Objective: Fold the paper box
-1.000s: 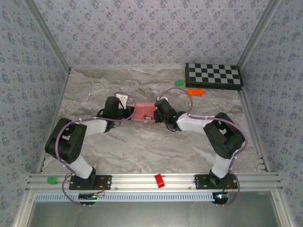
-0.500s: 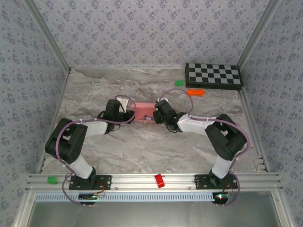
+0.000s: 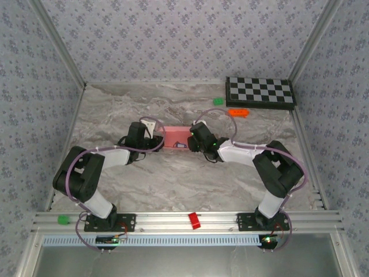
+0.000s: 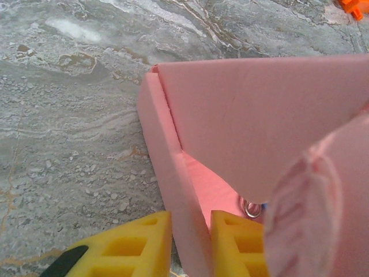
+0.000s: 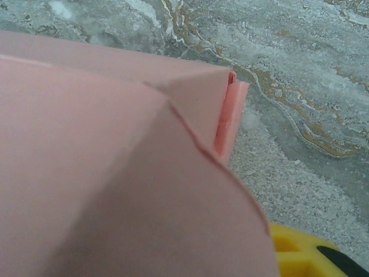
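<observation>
The pink thin-card paper box (image 3: 174, 137) lies midway on the surface (image 3: 173, 179). The jaws of the left gripper (image 4: 191, 245) straddle its left wall and the right gripper (image 3: 194, 135) is at its right end; whether either grips, I cannot tell. Keep the walls square while tucking the lid flap (image 4: 265, 115).

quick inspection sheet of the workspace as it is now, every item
surface: grey marbled table, no spills seen
job's things: pink paper box mid-table between the arms, partly folded, one flap raised
clutter: checkerboard, green block and orange toy at the far right; red block, second green block on the front rail
grippers: left gripper jaws straddle a box wall; right gripper at the box's right end, grip unclear
cables: purple cables loop along both arms, nothing snagged seen
surroundings: patterned walls on three sides
</observation>
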`<state>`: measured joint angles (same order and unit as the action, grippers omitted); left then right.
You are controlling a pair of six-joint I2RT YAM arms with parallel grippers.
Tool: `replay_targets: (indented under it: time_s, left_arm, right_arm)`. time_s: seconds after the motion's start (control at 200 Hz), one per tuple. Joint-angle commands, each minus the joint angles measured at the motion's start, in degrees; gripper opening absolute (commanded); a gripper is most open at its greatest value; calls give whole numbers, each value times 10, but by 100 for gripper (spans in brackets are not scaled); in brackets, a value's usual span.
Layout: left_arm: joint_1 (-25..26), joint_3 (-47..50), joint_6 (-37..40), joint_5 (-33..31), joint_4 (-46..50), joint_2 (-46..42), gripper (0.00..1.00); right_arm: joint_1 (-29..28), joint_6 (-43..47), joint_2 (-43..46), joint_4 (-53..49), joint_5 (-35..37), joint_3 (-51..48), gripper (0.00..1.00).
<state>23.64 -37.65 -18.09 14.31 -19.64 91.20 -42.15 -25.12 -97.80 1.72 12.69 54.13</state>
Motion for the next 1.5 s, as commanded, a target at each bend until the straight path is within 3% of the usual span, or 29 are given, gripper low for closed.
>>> replay_targets:
  time_s: [0.0, 0.355, 0.595, 0.72, 0.845, 0.985, 1.099, 1.329, 1.494]
  left_arm:
    - [2, 0, 7, -3, 13, -22, 25]
    - [1, 24, 12, 3, 13, -60, 36]
    - [3, 77, 27, 1, 17, -133, 44]
    - [2, 102, 25, -43, 37, -192, 46]
    - [2, 101, 14, -126, 79, -239, 47]
    - [2, 60, -3, -208, 134, -256, 51]
    - [0, 5, -7, -238, 168, -239, 55]
    - [-4, -134, -13, -205, 221, -149, 56]
    - [-4, -216, -16, -147, 254, -80, 57]
  right_arm:
    - [-4, -10, 18, -15, 7, -7, 38]
    - [-4, -5, 43, -15, -12, -31, 46]
    - [-5, 7, 91, -7, -16, -82, 54]
    - [-3, 6, 129, -10, -8, -119, 55]
    - [8, 4, 150, -37, 17, -131, 54]
    - [33, -9, 163, -75, 37, -119, 52]
    - [64, -12, 162, -109, 36, -84, 51]
    - [118, 14, 140, -132, -41, 20, 52]
    - [136, 33, 83, -150, -123, 112, 52]
